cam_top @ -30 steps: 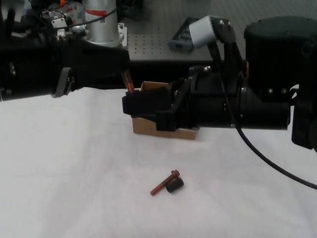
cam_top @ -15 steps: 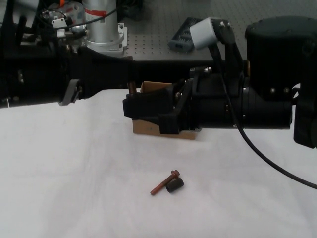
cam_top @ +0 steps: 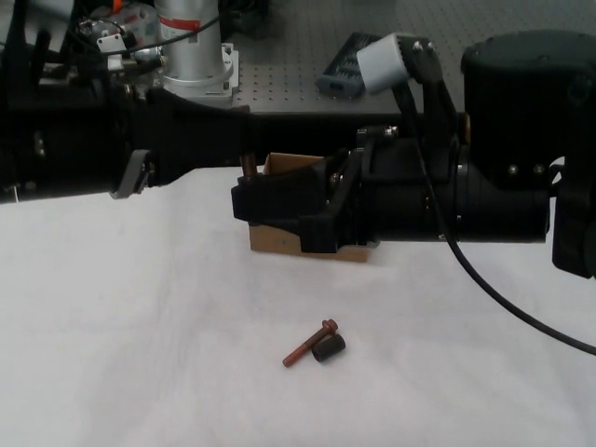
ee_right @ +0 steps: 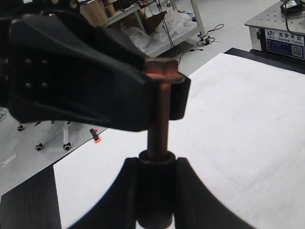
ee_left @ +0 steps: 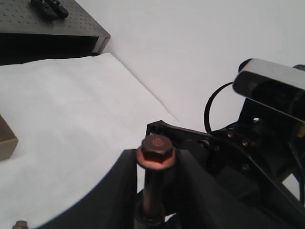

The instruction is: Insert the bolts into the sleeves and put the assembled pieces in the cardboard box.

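High view has both grippers meeting at the box (cam_top: pixel 279 240), far of centre. Left gripper (ee_left: pixel 156 161) is clamped on a bolt (ee_left: pixel 153 188) near its head, and the shaft enters the sleeve (ee_right: pixel 155 195) pinched in the right gripper (ee_right: pixel 156 164). Nearer, a spare bolt (cam_top: pixel 305 345) touches a spare sleeve (cam_top: pixel 329 348) on the cloth (cam_top: pixel 140 326).

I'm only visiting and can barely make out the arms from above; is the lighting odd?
High view: the bright white cloth leaves the black arms as dark masses with little detail. Right wrist view: the hexagonal head of the copper-coloured metal bolt catches a highlight. Left wrist view: that head's rim glows softly.
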{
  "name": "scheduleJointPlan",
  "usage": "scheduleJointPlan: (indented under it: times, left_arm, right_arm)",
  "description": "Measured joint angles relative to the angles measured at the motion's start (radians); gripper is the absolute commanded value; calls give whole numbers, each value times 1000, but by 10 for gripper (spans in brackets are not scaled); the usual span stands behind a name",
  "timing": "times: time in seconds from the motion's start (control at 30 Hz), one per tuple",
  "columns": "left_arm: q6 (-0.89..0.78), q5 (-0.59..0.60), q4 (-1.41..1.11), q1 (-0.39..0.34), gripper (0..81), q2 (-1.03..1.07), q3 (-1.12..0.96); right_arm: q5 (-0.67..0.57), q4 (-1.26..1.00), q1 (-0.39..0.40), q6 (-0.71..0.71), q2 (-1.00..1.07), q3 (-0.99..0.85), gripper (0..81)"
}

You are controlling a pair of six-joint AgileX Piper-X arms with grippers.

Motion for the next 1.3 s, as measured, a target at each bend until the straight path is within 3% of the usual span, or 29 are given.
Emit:
scheduleJointPlan:
  times: [0.07, 0.13, 0.47, 0.6, 0.8, 1.13, 1.3]
  left_arm:
    - [4, 0, 0, 0, 358, 0, 0]
    - [8, 2, 0, 0, 439, 0, 0]
    - [-49, 67, -5, -7, 452, 0, 0]
    - [-52, 67, -6, -8, 379, 0, 0]
    - [-65, 49, -6, -8, 4, 0, 0]
    - [-66, 51, -30, -5, 7, 0, 1]
    - [-63, 51, -30, -4, 143, -20, 5]
  right_arm:
    - [0, 3, 0, 0, 0, 0, 19]
    - [-2, 7, 0, 0, 0, 0, 19]
    - [-1, 33, 0, -25, 0, -2, 19]
    - [-1, 33, 0, -26, 0, -2, 19]
    - [-8, 33, 0, -30, 0, -2, 19]
    - [-22, 17, 0, -39, -3, -4, 19]
    - [-40, -1, 0, -46, -7, -10, 19]
